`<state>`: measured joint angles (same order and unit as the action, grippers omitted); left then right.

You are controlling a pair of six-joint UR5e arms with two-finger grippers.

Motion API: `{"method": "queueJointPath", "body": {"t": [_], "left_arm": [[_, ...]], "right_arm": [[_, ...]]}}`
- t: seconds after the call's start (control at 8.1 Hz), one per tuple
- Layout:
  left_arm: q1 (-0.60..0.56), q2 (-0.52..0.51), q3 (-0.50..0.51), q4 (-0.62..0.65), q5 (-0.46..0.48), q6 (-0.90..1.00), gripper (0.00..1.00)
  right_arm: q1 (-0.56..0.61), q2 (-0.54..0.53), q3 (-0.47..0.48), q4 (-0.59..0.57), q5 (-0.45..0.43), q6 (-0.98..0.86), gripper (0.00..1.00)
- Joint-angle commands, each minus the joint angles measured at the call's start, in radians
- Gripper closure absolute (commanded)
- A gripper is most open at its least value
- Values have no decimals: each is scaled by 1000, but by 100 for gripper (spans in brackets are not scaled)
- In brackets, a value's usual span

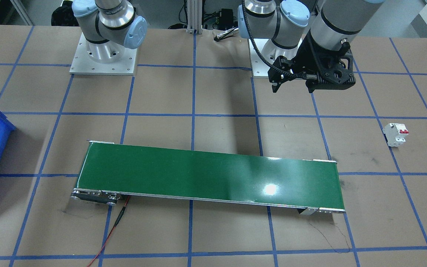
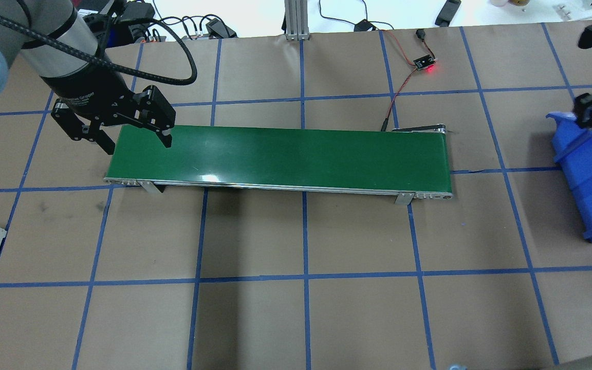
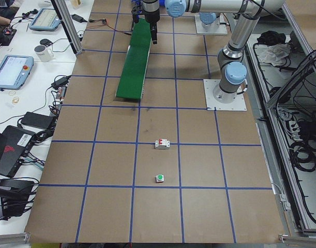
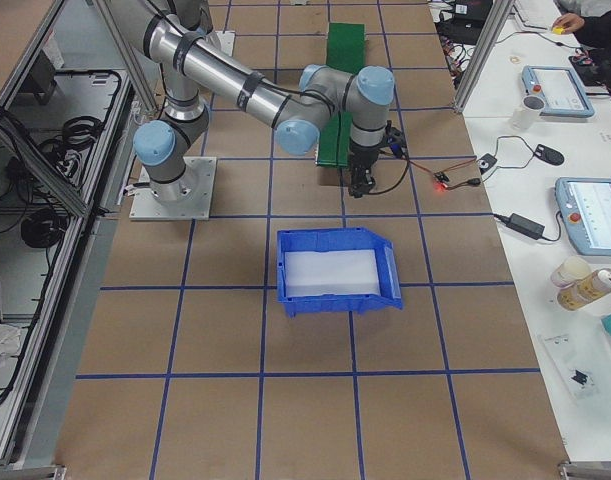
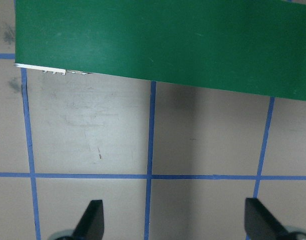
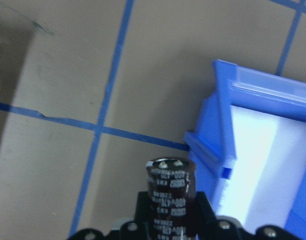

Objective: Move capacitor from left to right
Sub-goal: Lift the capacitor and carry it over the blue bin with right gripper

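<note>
Right gripper (image 2: pixel 586 115) is clamped on the dark, cylindrical capacitor (image 6: pixel 169 192), holding it above the brown surface (image 6: pixel 52 165) just beside the rim of the blue bin (image 6: pixel 224 110). Left gripper (image 2: pixel 137 145) hangs wide open and empty over the green conveyor (image 2: pixel 285 154) end.

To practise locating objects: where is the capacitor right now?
In the right wrist view, the capacitor is held in the right gripper, just outside the blue bin, by its wall.

A brown surface (image 2: pixel 357 318) gridded with blue tape (image 2: pixel 305 231) — beside it, past aluminium posts (image 4: pixel 480 60), a white bench (image 4: pixel 605 150) carrying tablets (image 4: pixel 552 90) and a mug (image 4: pixel 528 113).
</note>
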<state>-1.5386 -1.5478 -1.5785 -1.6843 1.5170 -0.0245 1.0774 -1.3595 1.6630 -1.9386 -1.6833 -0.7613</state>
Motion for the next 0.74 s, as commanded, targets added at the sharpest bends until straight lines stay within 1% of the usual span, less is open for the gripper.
{"method": "queueJointPath", "body": {"t": [0.0, 0.12, 0.25, 0.49, 0.62], "left_arm": [[0, 0, 0, 0, 0, 0, 0], [0, 0, 0, 0, -1, 0, 0], [0, 0, -1, 0, 0, 0, 0], [0, -3, -1, 1, -1, -2, 0], [0, -3, -1, 1, -1, 0, 0]], "right_arm": [[-225, 26, 4, -41, 0, -312, 100], [-246, 63, 9, -107, -3, -367, 100], [-248, 124, 12, -165, -3, -383, 100], [-248, 196, 14, -187, 11, -375, 100], [-248, 220, 14, -200, 13, -375, 97]]}}
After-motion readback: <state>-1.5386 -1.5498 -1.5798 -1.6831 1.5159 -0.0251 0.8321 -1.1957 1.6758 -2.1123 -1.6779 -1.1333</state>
